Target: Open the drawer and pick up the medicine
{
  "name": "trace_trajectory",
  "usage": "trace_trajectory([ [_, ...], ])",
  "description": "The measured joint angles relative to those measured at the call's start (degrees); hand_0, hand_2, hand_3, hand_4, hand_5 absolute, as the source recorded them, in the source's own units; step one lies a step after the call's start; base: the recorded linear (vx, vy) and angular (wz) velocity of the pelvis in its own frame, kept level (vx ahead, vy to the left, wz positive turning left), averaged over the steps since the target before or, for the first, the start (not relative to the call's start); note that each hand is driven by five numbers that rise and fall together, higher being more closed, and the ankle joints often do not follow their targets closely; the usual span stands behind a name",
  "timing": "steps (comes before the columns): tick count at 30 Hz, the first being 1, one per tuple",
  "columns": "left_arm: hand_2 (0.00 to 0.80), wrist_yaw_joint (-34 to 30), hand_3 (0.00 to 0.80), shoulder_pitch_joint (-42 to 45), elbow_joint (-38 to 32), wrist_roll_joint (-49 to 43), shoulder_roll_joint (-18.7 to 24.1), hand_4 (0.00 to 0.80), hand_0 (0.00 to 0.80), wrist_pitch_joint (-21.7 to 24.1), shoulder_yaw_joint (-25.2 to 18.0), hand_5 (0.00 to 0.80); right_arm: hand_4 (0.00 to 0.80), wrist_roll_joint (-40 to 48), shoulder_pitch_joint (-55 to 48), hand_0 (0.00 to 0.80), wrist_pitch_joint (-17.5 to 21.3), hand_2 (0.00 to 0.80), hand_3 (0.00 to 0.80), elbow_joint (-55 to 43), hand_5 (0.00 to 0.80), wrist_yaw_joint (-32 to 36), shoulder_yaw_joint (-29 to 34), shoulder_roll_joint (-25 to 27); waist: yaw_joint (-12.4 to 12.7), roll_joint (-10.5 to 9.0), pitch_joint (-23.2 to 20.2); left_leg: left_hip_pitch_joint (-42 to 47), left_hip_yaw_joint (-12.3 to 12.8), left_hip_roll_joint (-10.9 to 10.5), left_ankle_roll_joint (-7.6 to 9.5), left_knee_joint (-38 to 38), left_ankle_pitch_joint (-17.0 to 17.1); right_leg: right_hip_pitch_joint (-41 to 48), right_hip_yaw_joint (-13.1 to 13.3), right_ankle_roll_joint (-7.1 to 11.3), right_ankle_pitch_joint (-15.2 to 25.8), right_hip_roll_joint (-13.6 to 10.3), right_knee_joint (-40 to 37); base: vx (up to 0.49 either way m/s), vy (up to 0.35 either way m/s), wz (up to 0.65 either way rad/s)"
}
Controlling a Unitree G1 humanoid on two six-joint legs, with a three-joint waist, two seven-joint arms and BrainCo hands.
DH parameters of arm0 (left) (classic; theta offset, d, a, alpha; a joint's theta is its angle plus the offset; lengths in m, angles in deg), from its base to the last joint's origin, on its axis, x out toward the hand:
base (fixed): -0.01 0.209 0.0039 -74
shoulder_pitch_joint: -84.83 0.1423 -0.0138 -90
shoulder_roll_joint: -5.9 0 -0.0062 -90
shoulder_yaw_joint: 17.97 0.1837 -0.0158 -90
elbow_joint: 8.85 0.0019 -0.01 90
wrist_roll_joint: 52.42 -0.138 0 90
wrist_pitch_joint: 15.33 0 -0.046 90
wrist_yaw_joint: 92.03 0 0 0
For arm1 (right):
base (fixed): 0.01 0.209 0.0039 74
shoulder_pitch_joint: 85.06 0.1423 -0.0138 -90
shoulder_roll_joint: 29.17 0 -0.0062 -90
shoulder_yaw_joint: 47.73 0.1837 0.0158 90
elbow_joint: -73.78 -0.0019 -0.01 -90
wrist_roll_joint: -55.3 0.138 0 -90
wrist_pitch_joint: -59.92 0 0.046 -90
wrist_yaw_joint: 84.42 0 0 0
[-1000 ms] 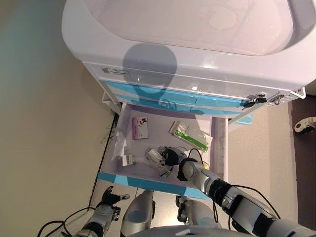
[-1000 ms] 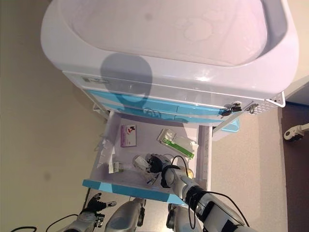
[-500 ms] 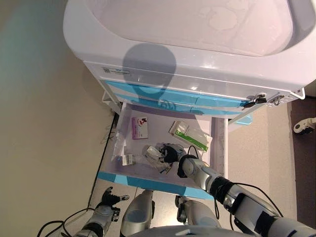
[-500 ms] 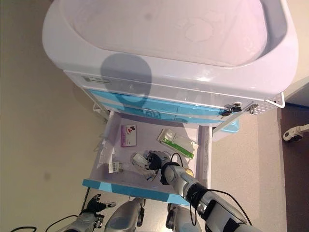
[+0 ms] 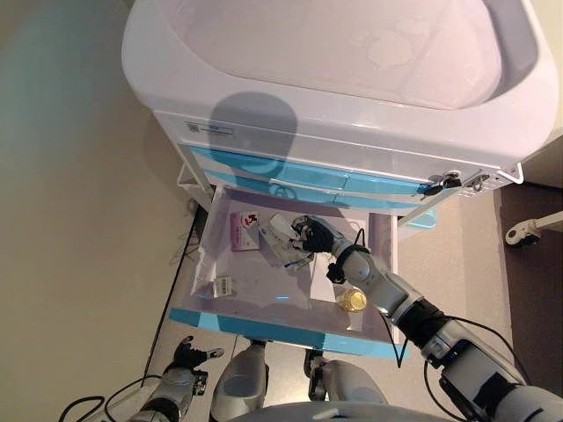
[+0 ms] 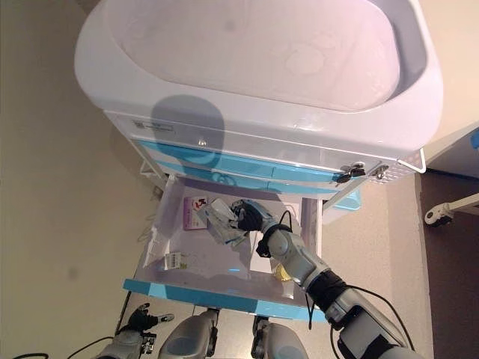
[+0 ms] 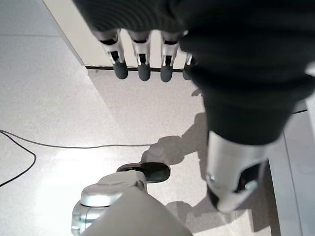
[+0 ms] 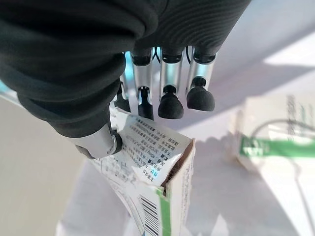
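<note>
Nearest, low by the floor, the left hand (image 5: 186,357) hangs idle with its fingers straight and relaxed, holding nothing. Above it the blue front edge of the open drawer (image 5: 264,327) stands out from the cart (image 5: 334,114), a white plastic unit with a smooth rounded tray top and blue-fronted drawers beneath. On the drawer's pale floor near the front lie a small white box with dark print (image 5: 227,285) at the robot's left and a small round yellowish jar (image 5: 353,300) at the right. Farther in, the right hand (image 5: 315,236) reaches over the middle of the drawer, its thumb and fingers pinching the medicine box (image 8: 147,167), a flat white cardboard carton with fine print, a barcode and a green stripe, one end flap torn open. The carton is held clear of the drawer floor, its long axis slanting from the hand toward the robot's left and the drawer's back. Beside it, at the back left, lies a flat pink-and-white box (image 5: 244,230).
</note>
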Motion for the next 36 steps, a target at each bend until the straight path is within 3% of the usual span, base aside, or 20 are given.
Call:
trace_trajectory([
  [9,0.0,-3.7,0.0,2.1,0.0,0.0,1.5,0.0,0.0,-0.1,-2.1,0.0,0.8,11.2,0.3,0.8,0.1,0.8,0.8,-12.5,0.8,9.0,2.9,8.6,0.0,-1.65,-2.7,1.2,0.1,0.0,-0.01,-0.2,0.0,1.1,0.7,0.01,0.0,0.0,-0.1,0.021,-0.016,0.0],
  [13,0.0,-5.5,0.0,3.8,0.0,0.0,1.7,0.0,0.0,-0.1,-2.7,0.0,0.8,19.3,1.3,0.8,0.2,0.8,0.8,-19.8,0.8,13.3,4.2,15.8,-0.1,-2.08,-4.7,1.4,0.3,0.0,-0.08,-0.4,-0.1,1.2,0.8,0.01,0.0,0.0,-0.2,0.0,0.0,0.0],
  [20,0.0,-7.8,0.0,6.1,0.0,0.0,1.6,0.0,0.0,0.1,-3.6,0.0,0.8,37.9,10.4,0.8,1.1,0.8,0.8,-32.2,0.8,18.6,4.1,36.5,-0.4,-2.82,-7.0,1.6,0.8,0.1,0.11,-0.7,0.1,1.1,1.1,0.09,0.0,0.0,-0.1,0.013,-0.012,-0.03],
  [25,0.0,-8.3,0.0,7.0,0.5,0.0,1.7,0.0,0.0,0.4,-3.6,0.0,0.8,46.0,20.4,0.8,2.9,0.8,0.8,-32.7,0.8,18.6,3.2,45.0,-1.6,-3.73,-8.0,1.7,0.9,0.1,0.1,-0.7,0.1,1.2,1.2,0.1,0.0,0.1,-0.3,0.012,-0.01,-0.01],
  [28,0.0,-8.6,0.0,7.1,0.8,0.0,1.4,0.0,0.0,0.8,-3.6,0.0,0.8,47.1,30.0,0.8,4.5,0.8,0.8,-31.5,0.8,18.4,-2.1,49.4,-1.8,-4.12,-8.3,2.2,1.0,0.2,0.07,-0.9,0.1,1.7,1.2,0.11,0.0,0.2,-0.5,0.0,0.0,0.0],
  [31,0.0,-8.7,0.0,7.4,0.8,0.3,1.8,0.0,0.0,1.1,-3.2,0.0,0.8,47.2,39.4,0.8,6.0,0.8,0.8,-26.4,0.8,17.2,-9.0,50.1,-1.7,-5.27,-9.2,2.2,1.0,0.3,-0.06,-0.9,0.0,2.0,1.1,0.29,0.0,0.3,-1.2,0.0,0.0,0.0],
  [35,0.0,-8.8,0.0,7.6,1.2,0.6,2.4,0.0,0.0,1.3,-2.7,0.0,0.8,47.0,48.2,0.8,6.5,0.8,0.8,-18.7,0.8,15.4,-17.2,48.9,-1.5,-6.38,-10.0,2.1,0.6,0.3,-0.16,-0.9,-0.1,2.2,0.8,0.3,0.0,0.3,-1.4,0.012,-0.016,0.04],
  [36,0.0,-8.9,0.0,7.8,1.7,1.3,2.6,0.0,0.0,1.4,-2.3,0.0,0.8,46.6,53.2,0.8,7.1,0.8,0.8,-14.4,0.8,14.8,-22.0,47.6,-1.5,-6.56,-10.1,2.0,0.4,0.3,-0.2,-0.8,-0.1,2.2,0.6,0.31,-0.1,0.3,-1.4,0.012,-0.018,0.06],
])
